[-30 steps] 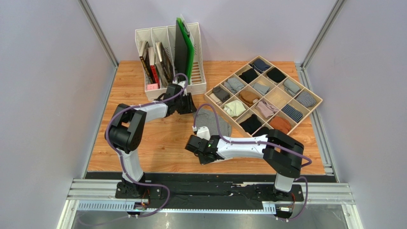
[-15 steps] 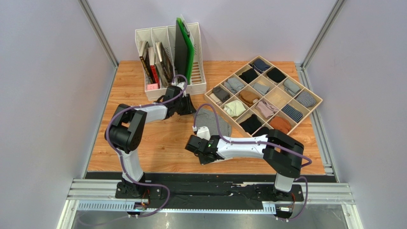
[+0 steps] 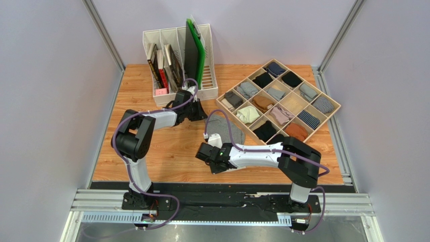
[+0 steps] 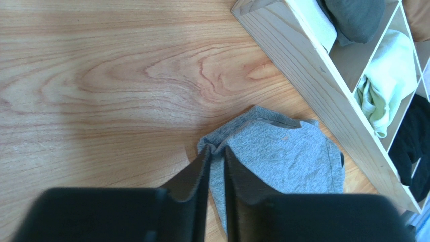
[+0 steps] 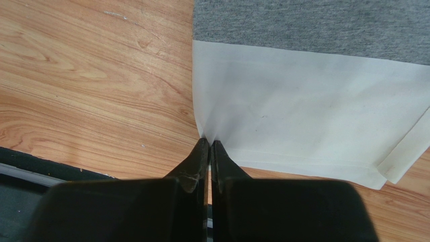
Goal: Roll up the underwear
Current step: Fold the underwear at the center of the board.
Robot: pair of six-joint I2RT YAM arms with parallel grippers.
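The underwear (image 3: 229, 127) lies flat on the wooden table between the two arms, heather-grey with a wide white waistband (image 5: 303, 121) at its near end. My left gripper (image 3: 202, 115) is at the garment's far left corner. In the left wrist view its tips (image 4: 217, 149) are pinched on a bunched fold of the grey fabric (image 4: 287, 151). My right gripper (image 3: 208, 150) is low at the near left corner, its jaws (image 5: 209, 142) shut on the waistband's corner edge. The right arm hides most of the waistband in the top view.
A wooden divided tray (image 3: 330, 108) of rolled bundles sits at the back right, its wall (image 4: 313, 75) close beside the underwear. A white file holder (image 3: 174, 60) with books and a green board stands at the back left. The table's near edge (image 5: 30, 161) lies close to my right gripper.
The left jaws have narrowed onto the grey corner and bunched it. Both arms and the underwear stay where they were.
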